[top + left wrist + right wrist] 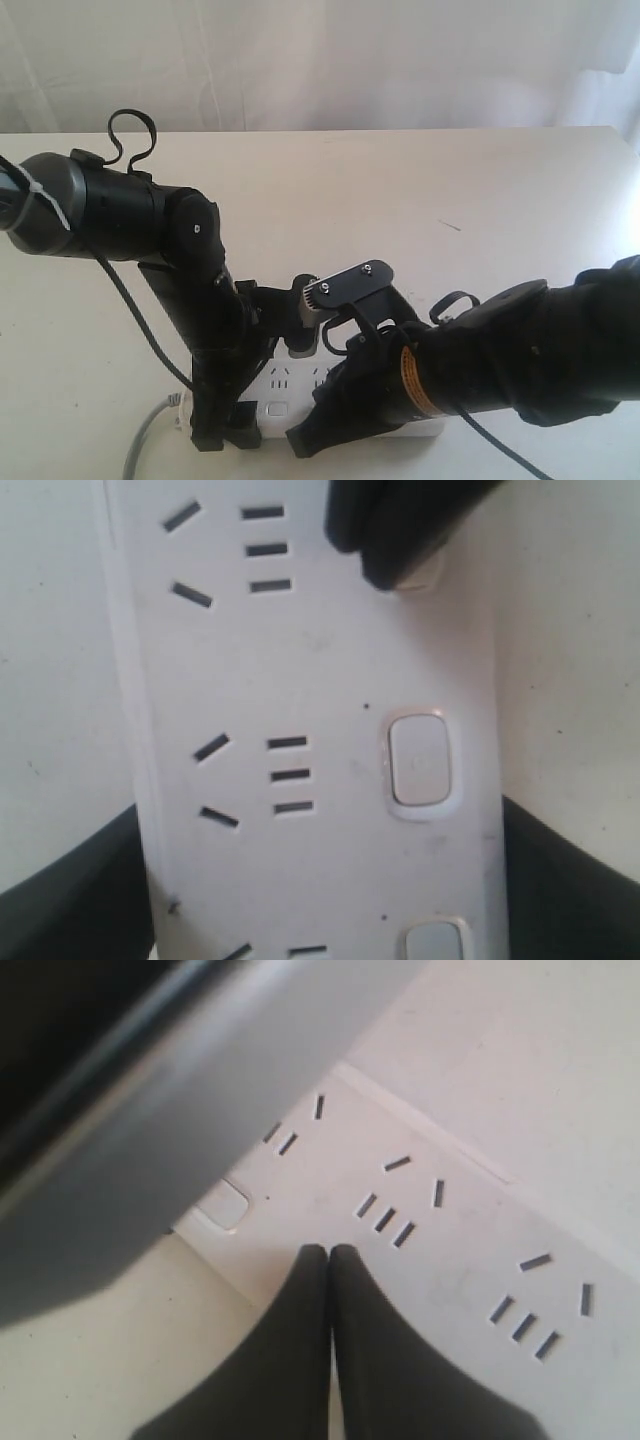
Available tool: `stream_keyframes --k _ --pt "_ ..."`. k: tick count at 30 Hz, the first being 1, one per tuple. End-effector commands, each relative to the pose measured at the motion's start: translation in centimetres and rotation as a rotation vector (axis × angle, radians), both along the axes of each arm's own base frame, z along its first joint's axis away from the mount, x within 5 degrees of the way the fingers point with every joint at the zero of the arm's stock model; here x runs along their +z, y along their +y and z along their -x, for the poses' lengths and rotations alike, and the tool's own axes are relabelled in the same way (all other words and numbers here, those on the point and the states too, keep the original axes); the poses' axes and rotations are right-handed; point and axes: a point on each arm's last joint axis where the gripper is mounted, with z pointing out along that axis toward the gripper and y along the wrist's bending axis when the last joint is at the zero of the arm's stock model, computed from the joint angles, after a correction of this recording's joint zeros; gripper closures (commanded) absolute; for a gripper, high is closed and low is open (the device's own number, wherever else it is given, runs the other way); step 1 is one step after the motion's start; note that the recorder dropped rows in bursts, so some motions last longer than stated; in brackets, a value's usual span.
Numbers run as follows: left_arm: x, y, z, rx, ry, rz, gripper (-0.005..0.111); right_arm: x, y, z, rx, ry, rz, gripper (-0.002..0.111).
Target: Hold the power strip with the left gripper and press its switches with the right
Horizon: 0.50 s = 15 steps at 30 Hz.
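As the left gripper (320, 890) clasped it, the white power strip (320, 670) lay flat.
Right gripper (328, 1252) pinched closed, overlapping a rounded switch (422, 578).

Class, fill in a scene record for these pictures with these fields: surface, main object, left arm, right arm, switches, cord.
surface: pale table
main object: white power strip, lying flat
left arm: left gripper clamps the strip across its width
right arm: right gripper shut, tips down on the covered switch; whether it is pressed cannot be told
switches: free switch next along, untouched
cord: grey cord leaves the strip's end near the left gripper
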Motion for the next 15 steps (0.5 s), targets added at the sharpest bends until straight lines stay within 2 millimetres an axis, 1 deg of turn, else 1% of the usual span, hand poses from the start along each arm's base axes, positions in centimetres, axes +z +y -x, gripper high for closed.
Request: stream_keyframes --k 1,5,15 --pt "-0.34 0.26 0.56 -0.001 0.057 -0.027 0.107 -0.75 0.04 -0.30 -0.021 0.029 0.008 0.108" --pt "-0.34 0.26 0.56 -0.001 0.057 -0.027 0.107 -1.26 0.07 -0.30 -0.023 0.045 0.017 0.108" --pt "-0.34 0.25 0.53 0.000 0.054 -0.026 0.107 -1.20 0.25 -0.13 -0.006 0.057 0.000 0.108"
